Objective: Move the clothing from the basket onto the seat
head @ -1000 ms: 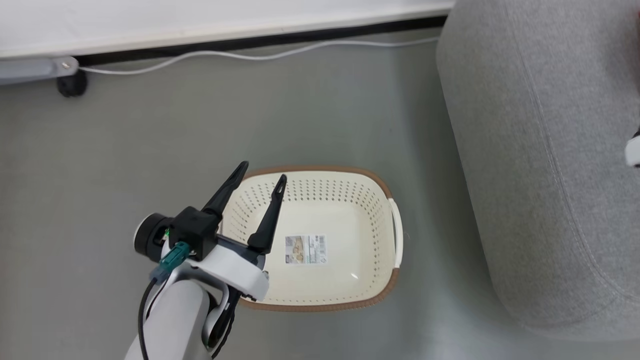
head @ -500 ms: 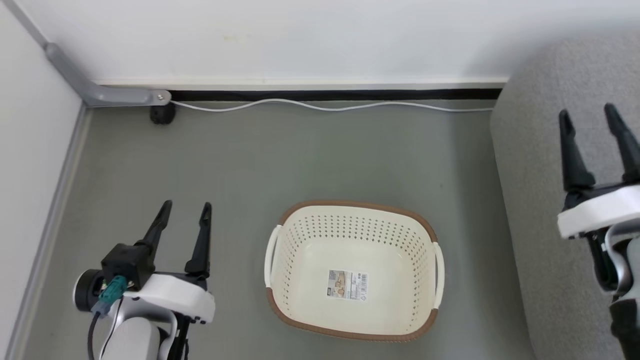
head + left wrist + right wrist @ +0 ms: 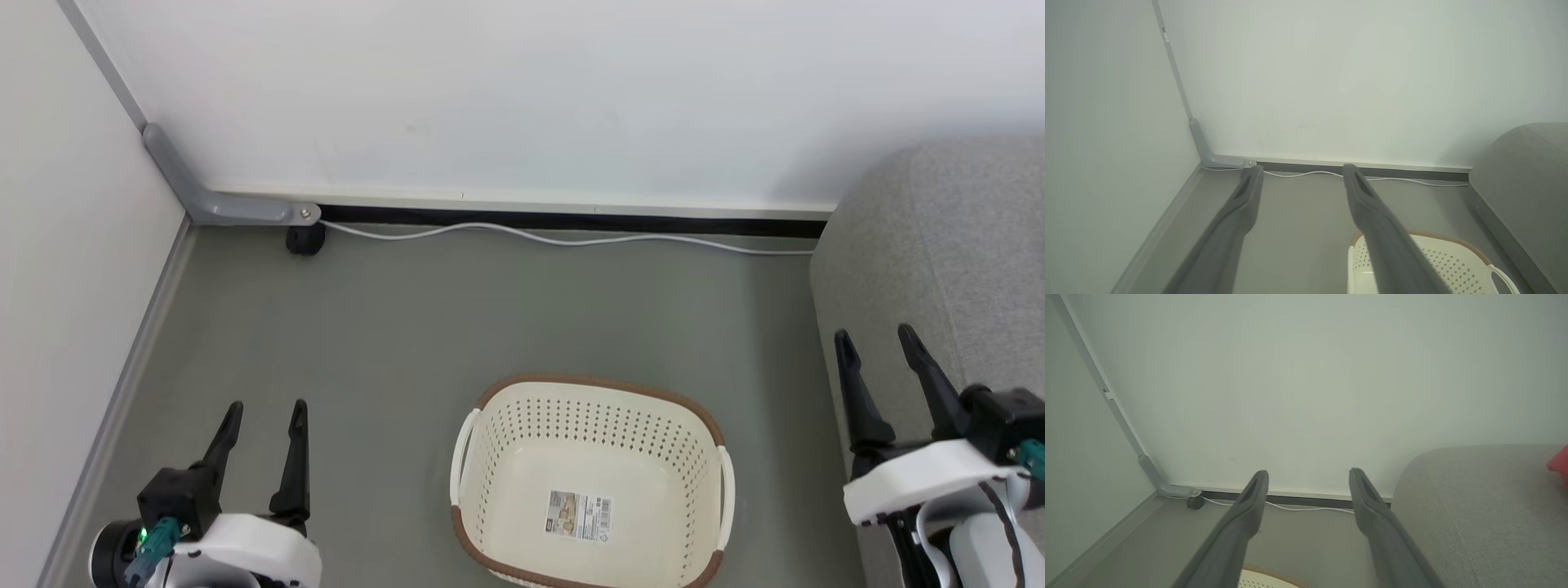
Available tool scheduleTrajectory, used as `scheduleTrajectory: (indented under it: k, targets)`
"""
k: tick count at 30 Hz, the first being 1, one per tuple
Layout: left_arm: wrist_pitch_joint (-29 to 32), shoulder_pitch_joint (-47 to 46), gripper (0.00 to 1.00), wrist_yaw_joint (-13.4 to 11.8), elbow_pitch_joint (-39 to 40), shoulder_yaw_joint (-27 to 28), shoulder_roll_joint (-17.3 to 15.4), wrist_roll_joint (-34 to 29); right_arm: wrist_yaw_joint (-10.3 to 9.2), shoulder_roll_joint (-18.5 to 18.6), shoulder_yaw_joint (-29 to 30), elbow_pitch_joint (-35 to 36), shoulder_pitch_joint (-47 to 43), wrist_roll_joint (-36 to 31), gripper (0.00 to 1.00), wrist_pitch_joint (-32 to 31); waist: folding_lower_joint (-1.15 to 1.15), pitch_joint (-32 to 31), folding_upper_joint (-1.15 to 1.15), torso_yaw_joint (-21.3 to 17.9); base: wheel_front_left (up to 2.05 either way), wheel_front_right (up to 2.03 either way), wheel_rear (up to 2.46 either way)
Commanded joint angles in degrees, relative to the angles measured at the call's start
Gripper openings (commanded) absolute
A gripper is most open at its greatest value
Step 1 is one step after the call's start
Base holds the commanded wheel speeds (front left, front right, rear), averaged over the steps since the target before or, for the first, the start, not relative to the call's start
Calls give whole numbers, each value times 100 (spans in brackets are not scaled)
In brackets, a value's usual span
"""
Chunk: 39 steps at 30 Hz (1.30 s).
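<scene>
On the grey floor (image 3: 408,327) in front of me stood the basket (image 3: 588,425), roughly midway between my two arms. Its perforated sides and pale bottom were in plain sight, and a barcode sticker (image 3: 580,514) lay flat on that bottom.

My left gripper (image 3: 269,406) hung to the left of the basket and clear of it, its fingers spread and released, pointing toward the far wall (image 3: 490,98). My right gripper (image 3: 873,333) was on the basket's right and equally slack, its two dark fingers parted. From my head they showed against the near left edge of the seat (image 3: 939,245), though I could not tell whether they touched the fabric.

The seat rose at the right, well beyond the basket's right handle. From my right wrist I saw a patch of the clothing (image 3: 1560,463), bright red, on the seat's top at the far right. Most of it was cut off by the picture's edge.

Along the foot of the far wall ran a white cable (image 3: 555,238), and near the left corner sat a small black caster (image 3: 305,240).
</scene>
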State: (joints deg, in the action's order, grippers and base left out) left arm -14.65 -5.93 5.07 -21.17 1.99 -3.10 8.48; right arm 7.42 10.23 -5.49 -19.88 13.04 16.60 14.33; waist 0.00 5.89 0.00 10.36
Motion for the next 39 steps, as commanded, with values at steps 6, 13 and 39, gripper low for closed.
scheduleTrajectory:
  k: [6,13,39]
  targets:
    - [-35,206,100,127,119,302,-79,-133,7,-230,237,166,-507,-138,100,67,0,-314,0,-115,0,0,0]
    - [-35,344,100,192,84,276,-61,-149,7,-377,381,129,-854,-192,100,67,0,-435,0,-236,0,0,0]
    - [23,721,0,198,-442,-105,96,-89,0,-747,681,-369,-1432,-251,0,-36,0,-582,0,-489,0,0,0]
